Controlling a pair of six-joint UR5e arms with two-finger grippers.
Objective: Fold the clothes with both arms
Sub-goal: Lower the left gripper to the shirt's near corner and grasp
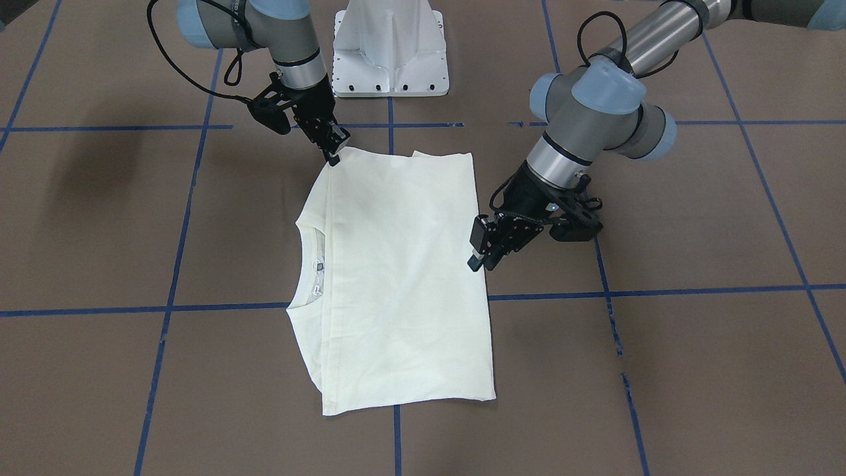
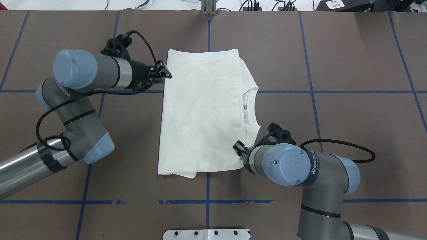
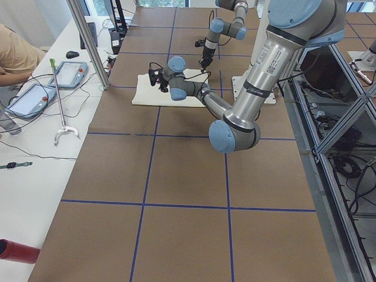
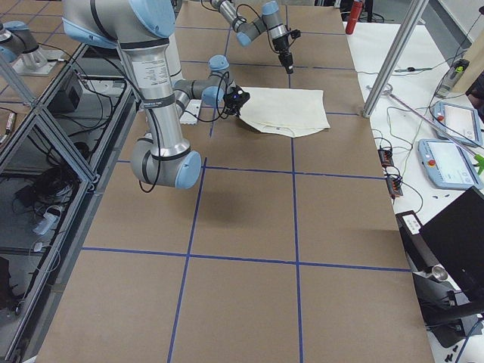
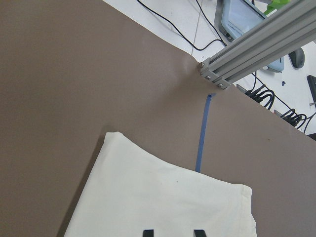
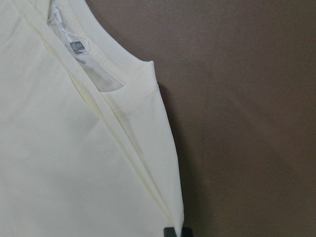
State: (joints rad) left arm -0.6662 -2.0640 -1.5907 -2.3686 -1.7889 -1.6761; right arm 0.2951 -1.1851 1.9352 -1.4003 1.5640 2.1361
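Observation:
The cream T-shirt (image 1: 403, 264) (image 2: 200, 113) lies flat on the brown table, folded into a long rectangle with its plain side up. Its ribbed collar (image 2: 255, 106) (image 6: 98, 44) faces my right side. My left gripper (image 1: 479, 254) (image 2: 165, 74) is at the shirt's hem edge, raised over the cloth. In the left wrist view its fingertips (image 5: 148, 232) stand apart over the fabric, so it is open. My right gripper (image 1: 332, 157) (image 2: 239, 148) is at the shoulder corner nearest the base. In the right wrist view it (image 6: 176, 232) is closed on the shirt's edge.
The white pedestal base (image 1: 390, 59) stands at the table's robot-side edge. Blue tape lines (image 1: 172, 291) grid the brown table. An aluminium post (image 5: 256, 44) rises at the far edge. Beyond it a side bench (image 3: 35, 153) holds tablets and cables, with a person (image 3: 14, 53) there.

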